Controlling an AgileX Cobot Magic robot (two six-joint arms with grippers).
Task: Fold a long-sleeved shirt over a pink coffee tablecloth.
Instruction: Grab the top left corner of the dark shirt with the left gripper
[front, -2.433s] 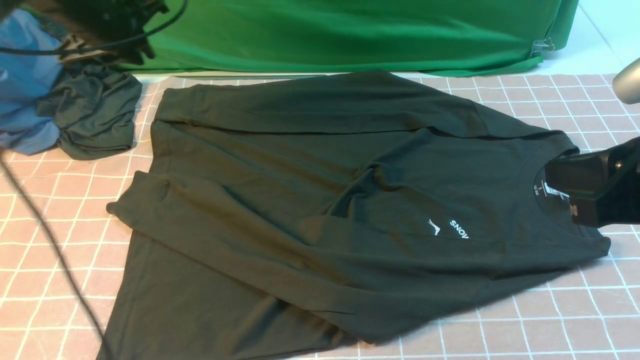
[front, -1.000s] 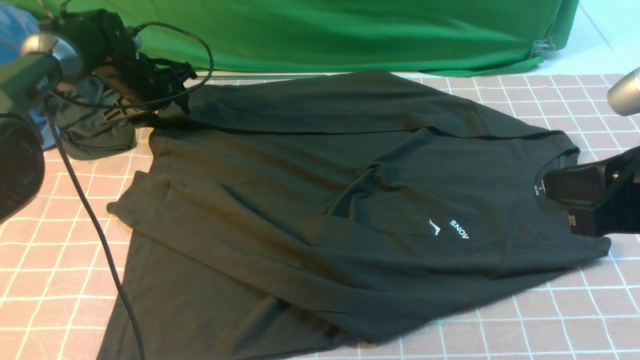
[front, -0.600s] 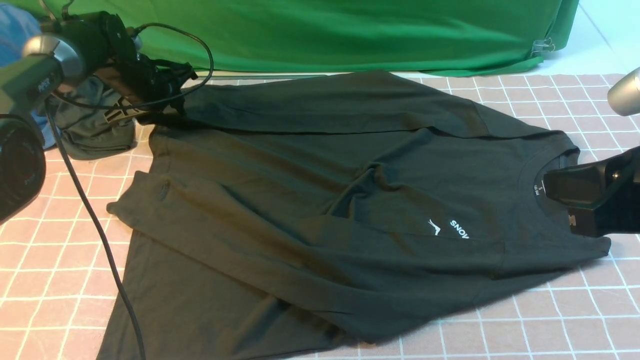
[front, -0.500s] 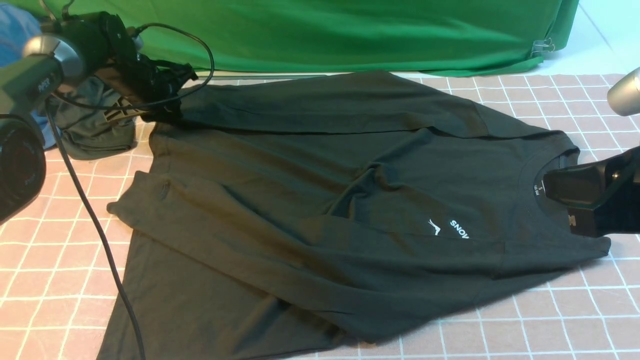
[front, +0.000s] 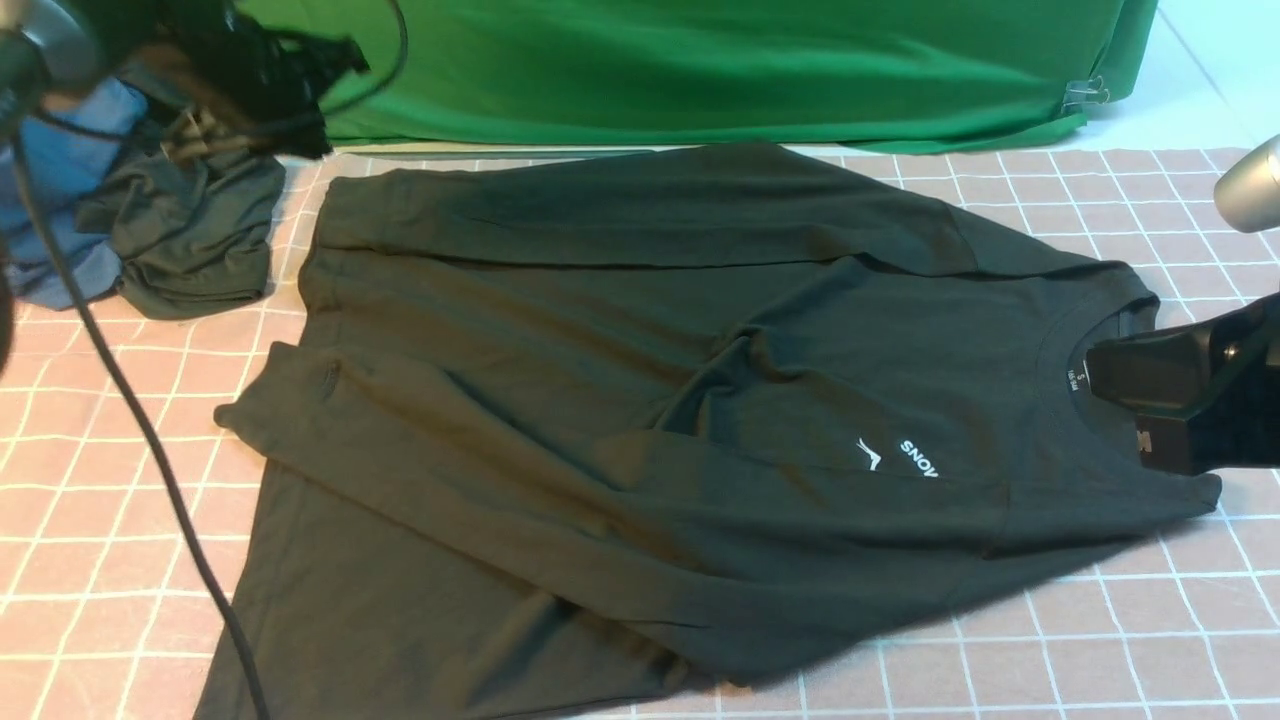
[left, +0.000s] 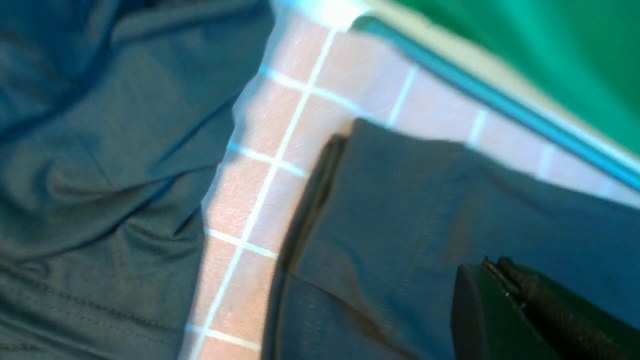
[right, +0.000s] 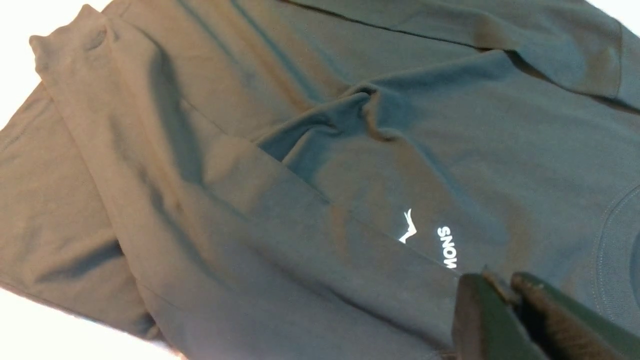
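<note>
Long-sleeved shirt (front: 620, 420) lies spread centre-frame on the pink coffee tablecloth (front: 120, 450). A blue garment (front: 55, 190) and a grey-green garment (front: 190, 235) are heaped at 10 o'clock, and green cloth (front: 700, 70) runs across 12. The left gripper (left: 495, 265), closed and empty, has lifted off the sleeve cuff (front: 345, 205) toward 11 o'clock. The right gripper (right: 500, 281), slightly open, stays at the collar (front: 1060, 350), 3 o'clock.

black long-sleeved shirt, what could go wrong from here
The left gripper is shut with no cloth in it over the far sleeve of the black long-sleeved shirt, so a fold could start empty. The dark grey-green garment lies close to that cuff on the pink grid tablecloth; grabbing there might snag it.
</note>
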